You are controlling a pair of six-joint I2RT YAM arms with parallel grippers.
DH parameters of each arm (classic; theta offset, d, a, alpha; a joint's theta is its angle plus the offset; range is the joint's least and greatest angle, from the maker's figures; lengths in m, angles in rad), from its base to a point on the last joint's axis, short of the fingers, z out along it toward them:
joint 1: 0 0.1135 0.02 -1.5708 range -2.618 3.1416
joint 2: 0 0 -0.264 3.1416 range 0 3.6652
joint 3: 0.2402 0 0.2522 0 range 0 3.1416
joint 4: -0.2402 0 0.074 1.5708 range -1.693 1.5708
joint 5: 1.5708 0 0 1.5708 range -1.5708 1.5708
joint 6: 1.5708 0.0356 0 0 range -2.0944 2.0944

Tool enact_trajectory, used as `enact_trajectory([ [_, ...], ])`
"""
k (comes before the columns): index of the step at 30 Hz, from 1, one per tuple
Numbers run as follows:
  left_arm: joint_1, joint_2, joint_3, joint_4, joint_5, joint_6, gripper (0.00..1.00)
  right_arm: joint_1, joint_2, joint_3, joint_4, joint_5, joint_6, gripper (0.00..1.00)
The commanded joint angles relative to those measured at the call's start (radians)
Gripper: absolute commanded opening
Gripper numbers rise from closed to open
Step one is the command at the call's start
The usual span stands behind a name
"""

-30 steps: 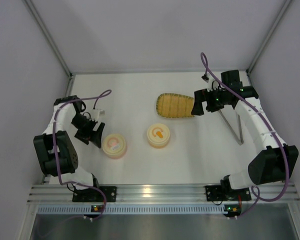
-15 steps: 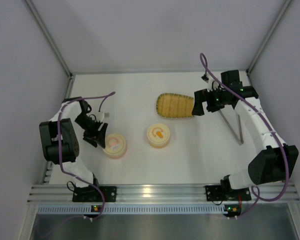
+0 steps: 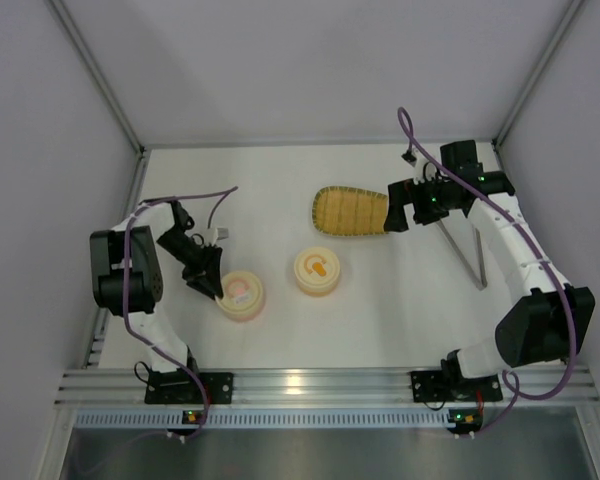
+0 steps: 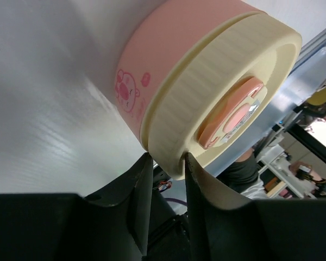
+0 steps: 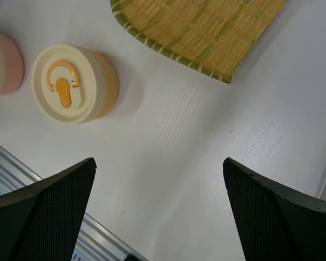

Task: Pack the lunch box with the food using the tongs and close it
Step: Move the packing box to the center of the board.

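Note:
A pink lunch box (image 3: 242,296) with a cream lid (image 4: 228,81) stands at the near left of the table. My left gripper (image 3: 211,281) reaches it from the left, and its jaws (image 4: 165,161) pinch the lid's rim, one finger outside and one inside the edge. A second lunch box, orange with a cream lid (image 3: 318,270) (image 5: 70,82), stands lidded near the middle. The tongs (image 3: 466,256) lie on the table at the right, under my right arm. My right gripper (image 3: 394,212) (image 5: 158,163) hovers wide open over bare table beside the tray. The food is out of view.
A yellow woven tray with a green rim (image 3: 348,210) (image 5: 206,32) lies at the back middle, with nothing visible on it. Grey walls close in the left, right and back sides. An aluminium rail (image 3: 300,384) runs along the near edge.
My left gripper swung right to the pink lunch box and closed on its lid rim. The box shifted a little to the right and nearer. The right arm stayed put.

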State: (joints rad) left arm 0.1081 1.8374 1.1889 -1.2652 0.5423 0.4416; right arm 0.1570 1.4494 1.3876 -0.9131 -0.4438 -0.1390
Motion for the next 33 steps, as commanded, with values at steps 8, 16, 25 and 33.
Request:
enact_trajectory([
  [8,-0.120,0.054,0.049,0.231,0.048,-0.162,0.26,0.006,0.005,0.022,-0.010,0.005,-0.020,0.99],
  [16,-0.166,0.091,0.150,0.314,0.022,-0.300,0.25,0.004,-0.011,-0.001,-0.012,0.020,-0.033,0.99],
  [25,-0.166,0.094,0.210,0.363,-0.010,-0.371,0.24,0.006,-0.017,-0.018,-0.003,0.024,-0.034,0.99],
  [33,-0.166,0.025,0.227,0.308,0.053,-0.305,0.64,0.004,-0.035,-0.009,-0.006,0.014,-0.034,0.99],
])
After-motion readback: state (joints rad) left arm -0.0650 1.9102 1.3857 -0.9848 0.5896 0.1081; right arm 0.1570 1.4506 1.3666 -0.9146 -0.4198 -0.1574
